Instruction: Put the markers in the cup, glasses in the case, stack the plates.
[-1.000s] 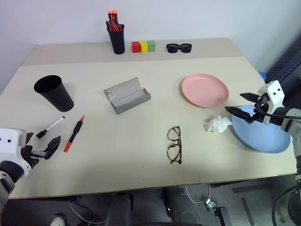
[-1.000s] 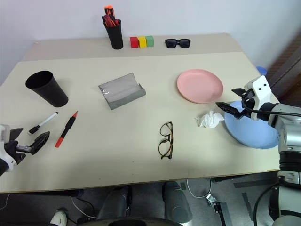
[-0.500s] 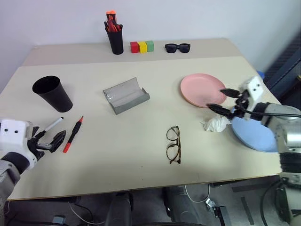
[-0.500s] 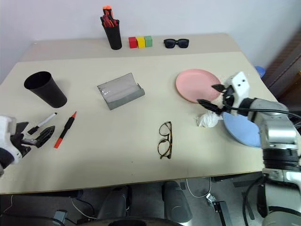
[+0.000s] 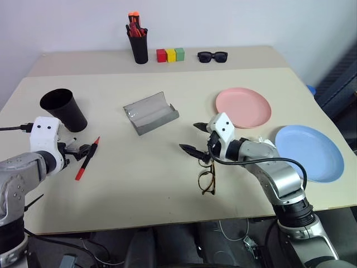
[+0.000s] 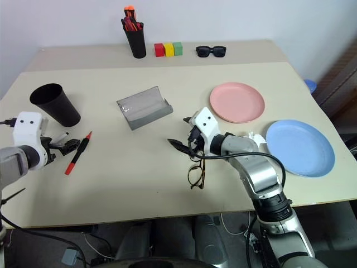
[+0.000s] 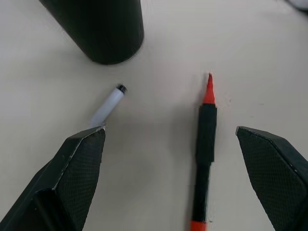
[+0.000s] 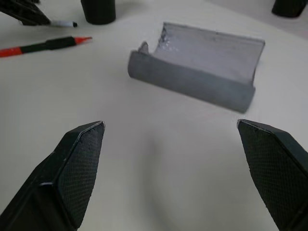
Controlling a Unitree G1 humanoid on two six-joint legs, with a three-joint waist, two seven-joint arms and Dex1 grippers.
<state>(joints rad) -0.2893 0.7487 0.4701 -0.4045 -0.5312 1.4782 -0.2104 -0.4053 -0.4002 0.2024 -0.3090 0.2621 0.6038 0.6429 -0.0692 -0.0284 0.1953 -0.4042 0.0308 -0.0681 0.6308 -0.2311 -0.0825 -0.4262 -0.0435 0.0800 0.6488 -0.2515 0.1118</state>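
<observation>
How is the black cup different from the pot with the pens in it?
The cup is wide, tapered and holds nothing; the pot is slimmer and holds red-orange pens. The cup stands near the table's left edge; the pot stands at the back, beside the coloured blocks. Both are black and upright.

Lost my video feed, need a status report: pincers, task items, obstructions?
Both pincers open, empty: left pincer over the markers, right pincer above the glasses. Case open, plates unstacked. Nothing in the way.
</observation>
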